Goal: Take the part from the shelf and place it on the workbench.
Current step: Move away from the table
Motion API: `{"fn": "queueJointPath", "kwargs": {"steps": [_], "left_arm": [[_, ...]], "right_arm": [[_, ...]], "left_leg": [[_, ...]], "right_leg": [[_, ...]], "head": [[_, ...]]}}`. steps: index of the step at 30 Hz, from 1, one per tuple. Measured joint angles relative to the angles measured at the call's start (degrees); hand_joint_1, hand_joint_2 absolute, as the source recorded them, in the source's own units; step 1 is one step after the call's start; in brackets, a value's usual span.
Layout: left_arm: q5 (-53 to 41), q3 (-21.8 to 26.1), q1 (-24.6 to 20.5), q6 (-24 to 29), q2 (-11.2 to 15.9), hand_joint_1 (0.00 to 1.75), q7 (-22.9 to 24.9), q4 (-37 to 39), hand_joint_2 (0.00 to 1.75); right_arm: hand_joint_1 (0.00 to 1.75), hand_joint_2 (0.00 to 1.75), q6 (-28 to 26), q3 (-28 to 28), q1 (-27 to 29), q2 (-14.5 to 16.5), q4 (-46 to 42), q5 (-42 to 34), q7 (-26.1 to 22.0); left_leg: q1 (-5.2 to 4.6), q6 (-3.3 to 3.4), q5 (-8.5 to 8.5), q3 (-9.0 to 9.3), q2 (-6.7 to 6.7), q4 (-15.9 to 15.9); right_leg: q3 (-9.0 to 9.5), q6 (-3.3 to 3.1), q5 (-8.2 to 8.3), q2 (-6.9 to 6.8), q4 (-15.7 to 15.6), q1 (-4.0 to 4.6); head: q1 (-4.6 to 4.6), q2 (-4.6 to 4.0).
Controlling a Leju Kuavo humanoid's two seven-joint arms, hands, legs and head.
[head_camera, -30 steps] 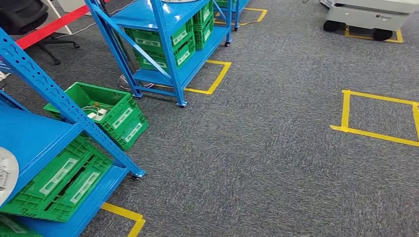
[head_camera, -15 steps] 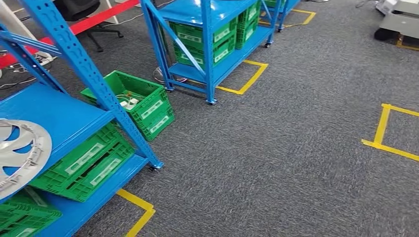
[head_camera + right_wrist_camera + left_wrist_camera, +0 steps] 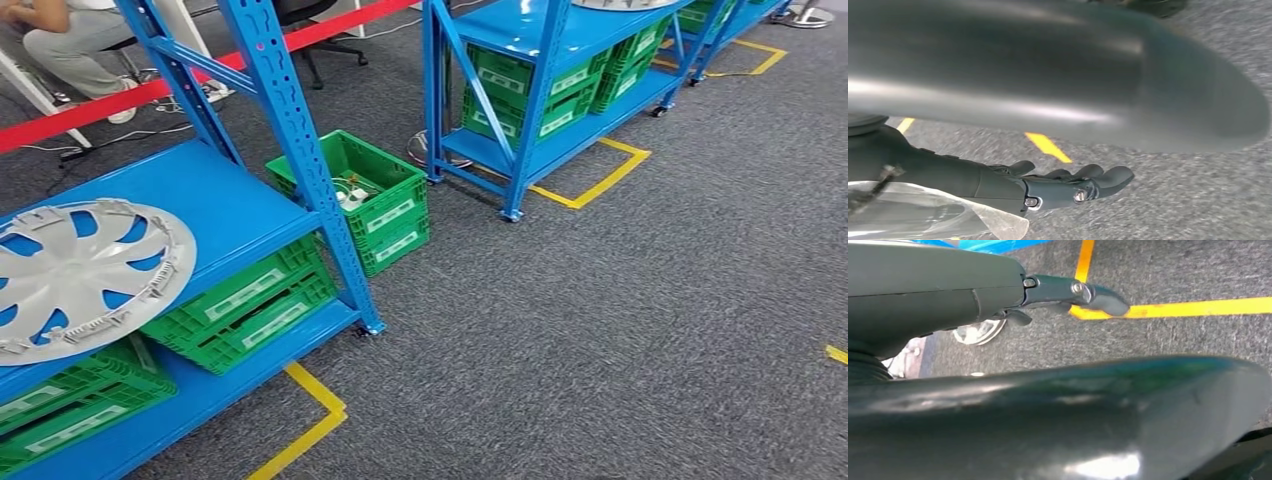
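Your part, the hubcap (image 3: pixel 80 272), lies flat on the shelf (image 3: pixel 225 205) (reachable); left hand (image 3: pixel 1068 292) and right hand (image 3: pixel 1068 186) hang empty, fingers loose.

At the left of the frame, a silver hubcap (image 3: pixel 80 272) is seen lying flat on the blue shelf (image 3: pixel 225 205); green crates (image 3: pixel 245 305) are stored beneath. Another green crate (image 3: pixel 375 200) sits on the grey carpet floor (image 3: pixel 620 330), beside yellow tape (image 3: pixel 315 410).

Silver-grey wheel cover (image 3: pixel 78 275), spoked with open slots, lying flat on the blue shelf (image 3: pixel 225 205), above green crates.
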Motion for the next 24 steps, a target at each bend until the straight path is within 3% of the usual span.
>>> {"fn": "queueJointPath", "kwargs": {"steps": [1,2,3,4,6,7,8,9,10,12,14,15,17,19,21,22,23,24], "left_arm": [[0.02,-0.01,0.06,0.03,0.05,0.0,-0.01,0.05,0.0],[0.04,-0.02,0.14,0.05,0.1,0.0,-0.01,0.09,0.0],[0.05,-0.03,0.16,0.08,0.15,0.0,-0.01,0.13,0.0],[0.07,-0.04,0.1,0.1,0.2,0.0,-0.01,0.14,0.0],[0.12,-0.08,-0.07,0.15,0.21,0.0,-0.02,0.14,0.0],[0.19,-0.11,-0.1,0.16,0.22,0.0,-0.03,0.15,0.0],[0.26,-0.14,-0.04,0.17,0.22,0.0,-0.04,0.16,0.0],[0.36,-0.17,0.06,0.17,0.23,0.0,-0.05,0.18,0.0],[0.46,-0.19,0.16,0.18,0.25,0.0,-0.05,0.19,0.0],[0.6,-0.22,0.19,0.2,0.3,0.0,-0.05,0.21,0.0],[0.65,-0.36,-0.04,0.27,0.32,0.0,-0.08,0.21,0.0],[0.66,-0.44,-0.09,0.3,0.32,0.0,-0.1,0.22,0.0],[0.67,-0.56,0.08,0.33,0.34,0.0,-0.12,0.29,0.0],[0.7,-0.6,0.21,0.39,0.37,0.0,-0.12,0.37,0.0],[0.75,-0.64,0.09,0.45,0.32,0.0,-0.12,0.4,0.0],[0.83,-0.66,0.05,0.43,0.28,0.0,-0.12,0.42,0.0],[0.98,-0.67,0.08,0.36,0.25,0.0,-0.13,0.43,0.0],[1.22,-0.67,0.14,0.18,0.26,0.0,-0.17,0.45,0.0]], "right_arm": [[0.0,0.0,-0.02,0.0,-0.01,0.0,0.01,0.0,-0.01],[0.0,0.0,-0.03,0.0,-0.02,-0.02,0.01,0.0,-0.02],[0.0,0.0,-0.05,0.01,-0.04,-0.03,0.0,0.01,-0.07],[0.0,0.0,-0.03,0.02,-0.04,-0.04,-0.01,0.01,-0.13],[0.0,0.0,0.01,0.02,0.12,-0.05,0.0,0.03,-0.23],[0.0,0.0,0.02,0.02,0.22,-0.06,0.01,0.04,-0.24],[0.0,0.0,0.01,0.02,0.26,-0.06,0.01,0.04,-0.25],[0.0,0.0,0.01,0.02,0.21,-0.06,0.01,0.05,-0.25],[0.0,0.0,0.0,0.02,0.13,-0.06,0.01,0.05,-0.26],[0.0,0.0,-0.01,0.05,0.0,-0.04,0.02,0.07,-0.28],[0.0,0.0,-0.01,0.07,-0.01,-0.03,0.04,0.07,-0.29],[0.0,0.0,-0.01,0.07,-0.04,-0.03,0.05,0.07,-0.29],[0.0,0.0,-0.01,0.12,-0.24,-0.03,0.04,0.08,-0.3],[0.0,0.0,-0.02,0.19,-0.41,-0.03,0.02,0.09,-0.36],[0.0,0.0,-0.03,0.22,-0.32,-0.04,0.04,0.08,-0.38],[0.0,0.0,-0.03,0.23,-0.2,-0.04,0.06,0.08,-0.38],[0.0,0.0,-0.04,0.25,-0.08,-0.04,0.09,0.11,-0.43],[0.0,0.0,-0.05,0.31,0.02,-0.04,0.12,0.19,-0.56]], "left_leg": [[0.12,-0.28,0.08,-0.19,-0.58,-0.05],[0.14,-0.55,-0.14,-0.41,-0.24,0.27],[0.13,-0.82,-0.92,-0.99,0.95,1.45],[0.11,-1.1,-2.3,-2.08,2.61,3.75],[0.21,-1.58,-5.99,-5.78,5.75,11.32],[0.31,-1.7,-7.2,-7.5,6.32,14.75],[0.38,-1.74,-7.38,-8.45,6.58,16.62],[0.42,-1.69,-6.35,-8.27,6.76,16.16],[0.4,-1.51,-4.37,-6.96,7.1,13.45],[-0.12,-0.7,-0.63,-2.99,9.75,5.39],[-0.79,0.04,0.24,-0.88,12.05,0.87],[-1.02,0.21,-0.08,-0.78,12.03,0.49],[-0.83,0.58,0.22,-0.59,10.46,-0.11],[-0.33,1.13,0.69,-0.13,8.96,-0.87],[-0.03,1.49,0.83,-0.01,7.43,-1.1],[0.0,1.55,0.81,0.0,6.57,-1.09],[0.01,1.56,0.77,0.08,5.7,-1.08],[0.02,1.5,0.71,0.2,4.81,-1.04]], "right_leg": [[0.11,-0.42,0.09,-0.68,0.05,0.03],[0.2,-0.83,0.17,-1.35,-0.05,0.03],[0.27,-1.24,0.22,-2.1,-0.18,0.01],[0.34,-1.62,0.22,-2.94,-0.3,-0.01],[0.43,-2.13,0.0,-4.78,-0.34,0.25],[0.48,-2.22,-0.12,-5.71,-0.34,0.36],[0.57,-2.27,-0.25,-6.58,-0.34,0.44],[0.72,-2.26,-0.39,-7.34,-0.33,0.5],[0.96,-2.22,-0.56,-8.04,-0.33,0.57],[1.41,-1.94,-1.02,-9.36,-0.35,0.77],[1.61,-1.41,-1.52,-10.65,-0.41,1.01],[1.86,-1.13,-1.69,-11.38,-0.54,1.09],[2.68,-0.62,-2.0,-12.2,-0.77,1.09],[1.86,-0.16,-3.71,-9.52,1.61,0.97],[-1.84,0.16,-7.04,-5.88,8.7,0.76],[-4.04,0.3,-8.3,-5.15,12.55,0.7],[-5.73,0.41,-8.56,-4.88,15.06,0.66],[-6.51,0.51,-7.57,-4.79,15.43,0.64]], "head": [[0.0,0.01],[-0.05,0.01],[-0.29,0.01],[-0.49,0.01],[-0.87,0.0],[-0.86,0.0],[-0.86,0.0],[-0.88,0.0],[-0.89,0.0],[-0.89,0.0],[-0.88,0.0],[-0.9,0.0],[-0.92,0.0],[-0.73,0.01],[-0.38,0.01],[-0.28,0.01],[-0.25,0.01],[-0.24,0.01]]}}
